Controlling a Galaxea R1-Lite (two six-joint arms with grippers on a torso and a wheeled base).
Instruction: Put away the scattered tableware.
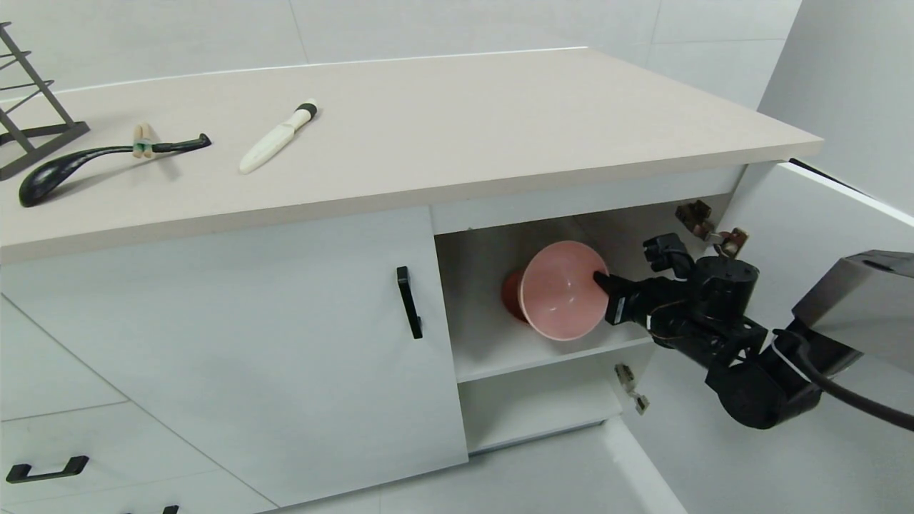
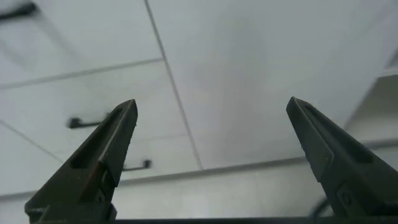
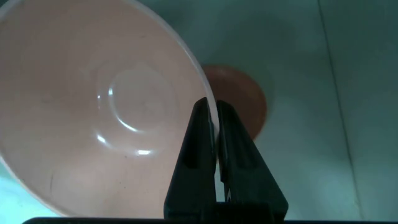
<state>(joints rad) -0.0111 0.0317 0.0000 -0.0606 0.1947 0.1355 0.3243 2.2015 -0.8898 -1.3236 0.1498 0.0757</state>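
Observation:
My right gripper [image 1: 601,280] holds a pink bowl [image 1: 560,289] by its rim, tilted on its side inside the open cabinet, just above the upper shelf [image 1: 500,357]. The fingers [image 3: 200,134] are pinched shut on the pink bowl's [image 3: 106,106] rim. Behind it sits a darker red bowl [image 1: 510,294] [image 3: 239,96]. On the countertop [image 1: 457,121] lie a black ladle [image 1: 78,163], a small pale wooden clip and a cream knife [image 1: 277,137]. My left gripper [image 2: 211,137] hangs open and empty in front of white drawer fronts.
The cabinet's left door [image 1: 235,343] with a black handle [image 1: 408,301] is closed; the right door [image 1: 800,300] stands swung open beside my right arm. A black wire rack [image 1: 32,107] stands at the countertop's far left. Drawers with black handles [image 1: 46,470] lie lower left.

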